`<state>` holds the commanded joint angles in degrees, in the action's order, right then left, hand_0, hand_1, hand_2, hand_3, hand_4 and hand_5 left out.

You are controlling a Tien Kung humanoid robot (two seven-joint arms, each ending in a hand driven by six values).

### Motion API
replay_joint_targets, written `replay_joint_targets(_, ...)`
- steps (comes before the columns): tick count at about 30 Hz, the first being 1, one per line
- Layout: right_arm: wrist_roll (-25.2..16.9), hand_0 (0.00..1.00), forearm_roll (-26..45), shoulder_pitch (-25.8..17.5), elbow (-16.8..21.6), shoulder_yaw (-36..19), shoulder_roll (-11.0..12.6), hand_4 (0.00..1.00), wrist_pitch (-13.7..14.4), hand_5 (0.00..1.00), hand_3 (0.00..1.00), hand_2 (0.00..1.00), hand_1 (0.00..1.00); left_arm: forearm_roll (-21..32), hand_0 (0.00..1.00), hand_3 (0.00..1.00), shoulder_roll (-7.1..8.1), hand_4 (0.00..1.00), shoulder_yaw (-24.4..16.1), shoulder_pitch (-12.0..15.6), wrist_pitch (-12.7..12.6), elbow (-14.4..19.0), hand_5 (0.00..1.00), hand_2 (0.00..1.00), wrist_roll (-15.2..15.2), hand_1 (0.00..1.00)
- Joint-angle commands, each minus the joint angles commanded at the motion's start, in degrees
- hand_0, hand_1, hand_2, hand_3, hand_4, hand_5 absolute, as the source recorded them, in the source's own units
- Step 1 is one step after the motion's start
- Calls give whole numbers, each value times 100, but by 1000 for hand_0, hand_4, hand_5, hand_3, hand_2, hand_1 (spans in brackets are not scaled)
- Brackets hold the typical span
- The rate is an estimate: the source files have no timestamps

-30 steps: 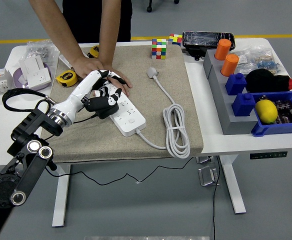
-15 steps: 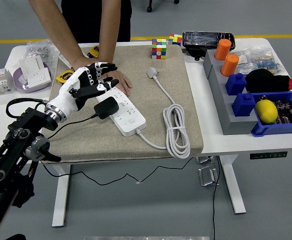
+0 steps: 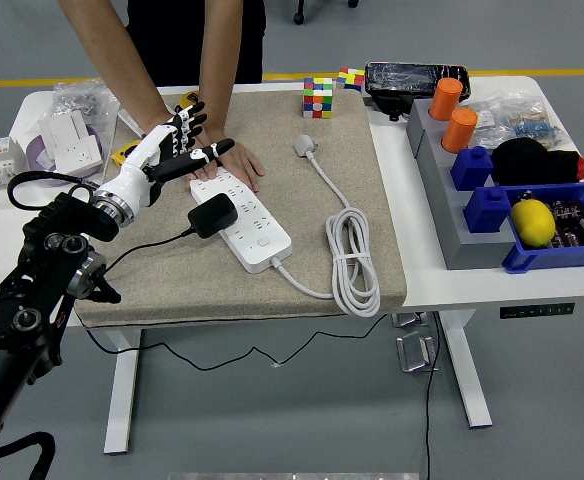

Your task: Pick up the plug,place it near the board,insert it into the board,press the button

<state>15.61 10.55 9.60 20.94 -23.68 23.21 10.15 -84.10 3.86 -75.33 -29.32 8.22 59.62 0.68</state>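
**A:** Where is the plug, then?

**B:** The boxy black plug [image 3: 213, 214] stands on the long white plastic power board [image 3: 248, 222], at its left part, with its thin black lead running off down-left over the beige cloth mat [image 3: 302, 270]. It looks seated in a socket, though from this height I cannot swear the pins are fully home.

**A:** And the robot's hand?

**B:** The white-and-black left hand [image 3: 175, 152] hangs above the mat's far left corner, up-left of the plug and apart from it. Its fingers [image 3: 194, 114] are spread and hold nothing. The right arm is out of view.

**A:** So which step is in hand?

**B:** By my reading, picking up, placing and inserting look done. Pressing the button is what remains.

**A:** What does that call for?

**B:** The hand must come down and right onto the board, one fingertip leading, onto the switch. I take the small raised patch [image 3: 262, 240] near the board's cable end for the button, but it is too small to be sure. The push should go straight down so the board does not slide on the mat.

**A:** Anything in the way?

**B:** A person at the desk's [image 3: 427, 275] far side rests a bare hand [image 3: 234, 160] flat at the board's far end, just beside the robot's fingers. The plug stands between hand and switch, so the hand should pass over it.
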Motion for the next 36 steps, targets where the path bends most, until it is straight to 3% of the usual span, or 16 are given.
replay_joint_targets(2, 0, 805, 2, 2, 0, 5, 3, 998, 0, 998, 779, 752, 764, -484, 974, 984, 10, 998, 66, -40, -36, -56, 411, 970, -65, 995)
replay_joint_targets(3, -1, 805, -2, 6, 1, 9, 5, 998, 1, 998, 779, 752, 764, -745, 913, 937, 12, 998, 93, -57, -48, -82, 394, 925, -94, 941)
replay_joint_targets(11, -2, 805, -7, 11, 3, 37, 17, 998, 8, 998, 778, 752, 764, -2681, 890, 901, -16, 998, 264, -66, -102, -220, 390, 889, -206, 916)
replay_joint_targets(14, 1, 805, -7, 6, 4, 51, 28, 998, 12, 998, 778, 752, 764, -3389, 890, 901, -48, 998, 296, -23, -192, -277, 390, 889, -245, 916)
replay_joint_targets(15, 1, 806, -9, 5, 6, 53, 31, 998, 13, 998, 779, 752, 764, -3612, 860, 850, -57, 998, 299, 4, -252, -274, 383, 828, -261, 881)
replay_joint_targets(16, 2, 806, -10, 3, 7, 54, 34, 998, 14, 998, 779, 752, 764, -3873, 860, 850, -65, 998, 301, 35, -305, -267, 383, 828, -273, 881)
replay_joint_targets(19, 7, 806, -3, -11, 6, 79, 39, 998, 14, 998, 779, 752, 764, -4562, 860, 850, -85, 998, 304, 106, -297, -273, 383, 828, -270, 881)
replay_joint_targets(24, 9, 805, -5, -19, 6, 98, 46, 998, 16, 998, 778, 752, 764, -4590, 853, 854, -133, 998, 314, 165, -314, -374, 378, 827, -263, 870)
replay_joint_targets(36, 10, 804, -9, -11, 7, 111, 61, 998, 17, 998, 779, 752, 764, -4590, 797, 814, -285, 998, 268, 136, -788, -873, 361, 791, -365, 818)
